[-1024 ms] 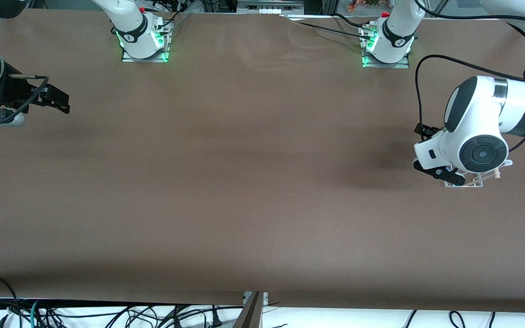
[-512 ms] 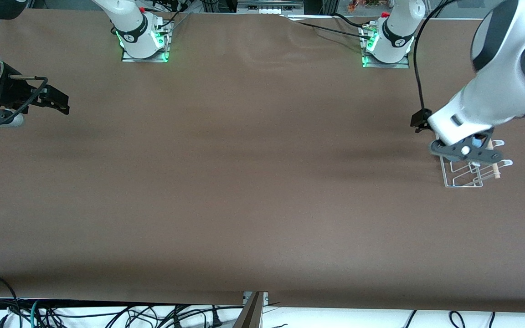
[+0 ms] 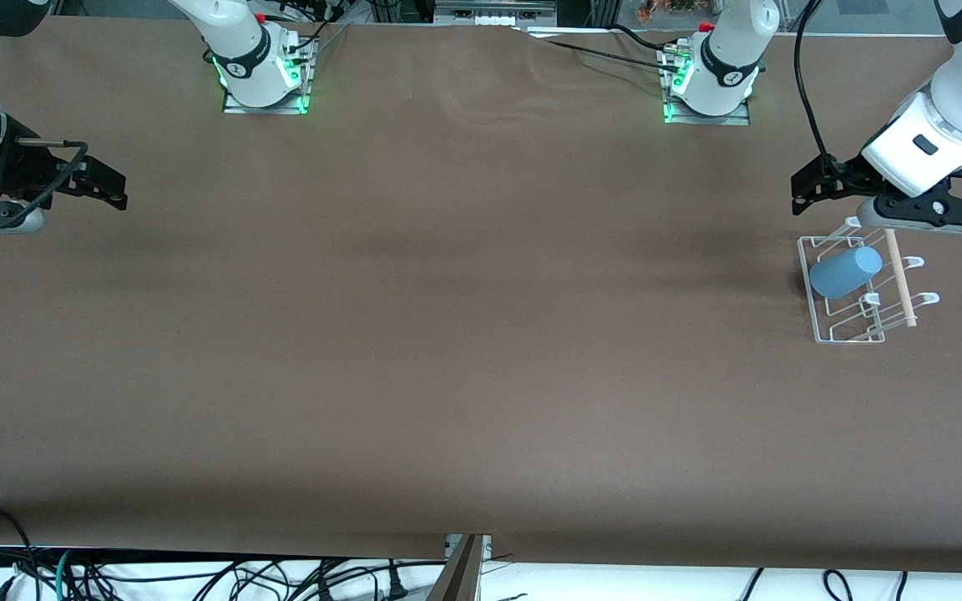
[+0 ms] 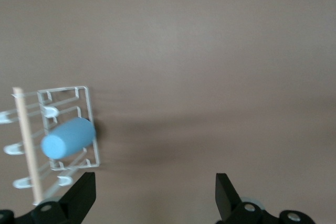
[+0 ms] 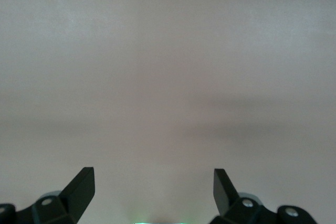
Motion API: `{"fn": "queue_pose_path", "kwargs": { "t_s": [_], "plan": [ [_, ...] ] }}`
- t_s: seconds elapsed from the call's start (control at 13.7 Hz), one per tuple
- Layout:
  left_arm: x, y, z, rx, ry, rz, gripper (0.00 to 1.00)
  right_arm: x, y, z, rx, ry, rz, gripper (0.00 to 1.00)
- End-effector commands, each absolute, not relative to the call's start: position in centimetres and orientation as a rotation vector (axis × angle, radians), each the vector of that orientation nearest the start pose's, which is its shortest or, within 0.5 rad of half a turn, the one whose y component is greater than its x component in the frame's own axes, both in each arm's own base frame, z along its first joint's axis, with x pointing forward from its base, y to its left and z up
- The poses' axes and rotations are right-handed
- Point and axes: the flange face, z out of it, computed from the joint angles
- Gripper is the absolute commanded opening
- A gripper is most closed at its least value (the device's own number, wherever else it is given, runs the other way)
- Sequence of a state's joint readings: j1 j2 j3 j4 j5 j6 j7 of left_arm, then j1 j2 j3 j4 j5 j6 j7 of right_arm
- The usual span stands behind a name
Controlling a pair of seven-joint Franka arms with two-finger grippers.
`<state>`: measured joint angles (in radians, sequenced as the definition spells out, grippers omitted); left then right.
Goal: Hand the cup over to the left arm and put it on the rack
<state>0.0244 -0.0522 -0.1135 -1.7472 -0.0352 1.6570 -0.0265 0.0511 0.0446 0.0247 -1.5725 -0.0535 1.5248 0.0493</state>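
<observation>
Cup lies tilted on rack, free of both hands.

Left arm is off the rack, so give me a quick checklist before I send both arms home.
1. Cup on the rack: ok, it lies tilted on the prongs beside the wooden dowel.
2. Left end effector empty: ok, fingers open, nothing between them.
3. Left end effector clear of the cup: ok, up in the air off the rack's edge.
4. Right end effector empty: ok, open; this arm waits at its end of the table.
5. Cup seated firmly on a prong: cannot tell.
</observation>
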Motion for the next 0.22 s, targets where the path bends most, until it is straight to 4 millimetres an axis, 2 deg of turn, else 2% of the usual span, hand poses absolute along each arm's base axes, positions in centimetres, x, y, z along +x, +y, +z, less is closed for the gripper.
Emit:
{"fn": "queue_pose_path", "kwargs": {
  "t_s": [0.0,0.15],
  "plan": [
    [52.42,-4.54,58.38,-3.192,0.070,-0.003,1.00,56.17,3.48,59.96,-3.196,-0.068,0.125,1.00],
    [52.58,-4.55,58.34,-3.193,0.071,-0.018,1.00,56.17,3.49,59.96,-3.196,-0.068,0.125,1.00]
  ]
}}
